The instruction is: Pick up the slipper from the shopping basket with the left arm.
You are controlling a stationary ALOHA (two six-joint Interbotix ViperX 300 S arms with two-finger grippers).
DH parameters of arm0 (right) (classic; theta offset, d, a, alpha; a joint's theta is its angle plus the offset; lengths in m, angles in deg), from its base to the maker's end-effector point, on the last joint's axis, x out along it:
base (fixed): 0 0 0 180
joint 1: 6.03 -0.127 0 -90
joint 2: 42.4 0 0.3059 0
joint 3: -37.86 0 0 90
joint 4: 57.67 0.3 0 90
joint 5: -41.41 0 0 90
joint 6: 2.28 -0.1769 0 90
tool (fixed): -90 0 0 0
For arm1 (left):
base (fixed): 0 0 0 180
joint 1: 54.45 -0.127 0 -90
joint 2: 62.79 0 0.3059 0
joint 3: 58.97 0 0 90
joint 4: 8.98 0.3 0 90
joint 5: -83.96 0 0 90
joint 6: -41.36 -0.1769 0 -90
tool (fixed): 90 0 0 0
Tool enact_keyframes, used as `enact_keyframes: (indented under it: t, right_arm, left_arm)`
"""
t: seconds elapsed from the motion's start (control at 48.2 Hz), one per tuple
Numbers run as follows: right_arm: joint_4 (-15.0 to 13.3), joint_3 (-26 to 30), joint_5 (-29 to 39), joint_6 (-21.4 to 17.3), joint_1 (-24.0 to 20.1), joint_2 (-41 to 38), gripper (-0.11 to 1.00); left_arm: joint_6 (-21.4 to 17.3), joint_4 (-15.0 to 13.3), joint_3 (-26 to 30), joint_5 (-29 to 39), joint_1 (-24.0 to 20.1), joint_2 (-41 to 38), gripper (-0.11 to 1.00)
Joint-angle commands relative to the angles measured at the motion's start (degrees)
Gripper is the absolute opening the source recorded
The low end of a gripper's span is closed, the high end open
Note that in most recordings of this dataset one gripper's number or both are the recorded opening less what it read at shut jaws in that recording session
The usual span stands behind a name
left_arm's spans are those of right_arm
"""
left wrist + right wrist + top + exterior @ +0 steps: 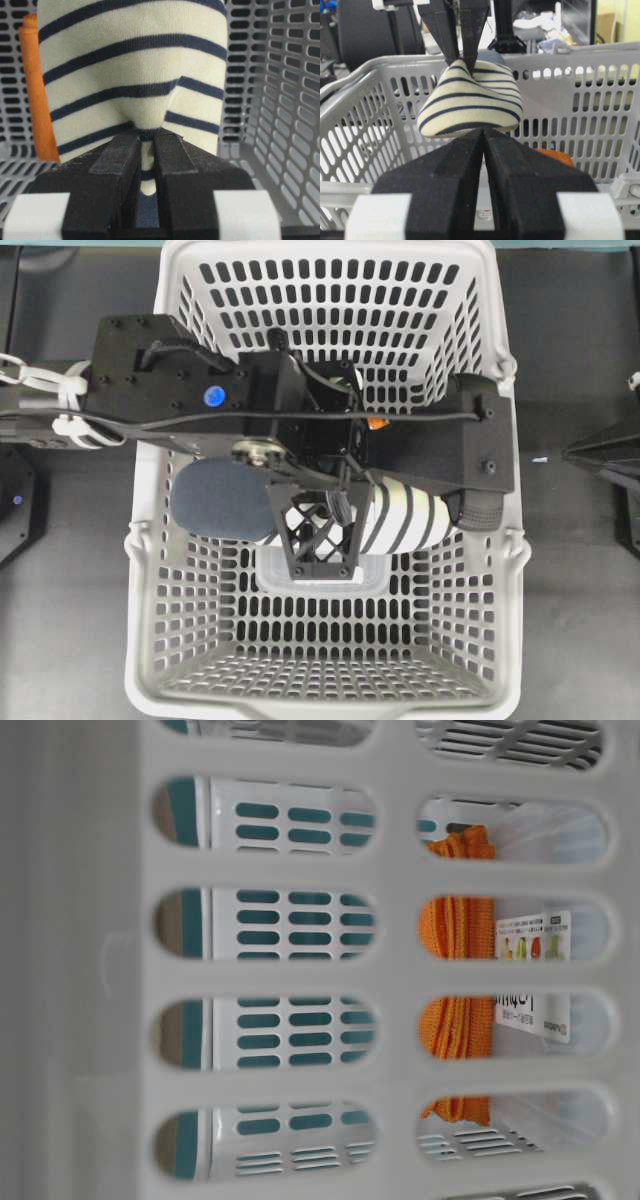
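The left end effector [145, 150] is pinched on a fold of the slipper's [135, 75] striped upper, its fingers nearly meeting with fabric bunched between them. In the right wrist view the slipper hangs in the upper middle of the frame, level with the basket [580, 55] rim and clear of the floor, so the pick looks essentially done; only carrying it fully clear remains. An orange cloth [37, 90] stays inside. The right end effector [484, 150] sits pressed together, empty, outside the basket.

Overhead straight down on shopping basket [150, 540], table-level pressed against its wall, both wrist views sharing slipper [135, 75].
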Motion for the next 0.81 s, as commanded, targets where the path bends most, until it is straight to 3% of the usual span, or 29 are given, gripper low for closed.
enact_keyframes:
  t: [0.0,0.789]
  right_arm:
    - [0.18,0.44,-0.35,-0.09,-0.09,-0.26,0.01]
    - [0.18,0.35,-0.26,-0.09,-0.09,-0.18,0.01]
  left_arm:
    - [0.0,0.26,1.49,-0.18,0.18,1.05,0.06]
    - [0.0,0.26,1.49,-0.09,0.18,0.97,0.06]
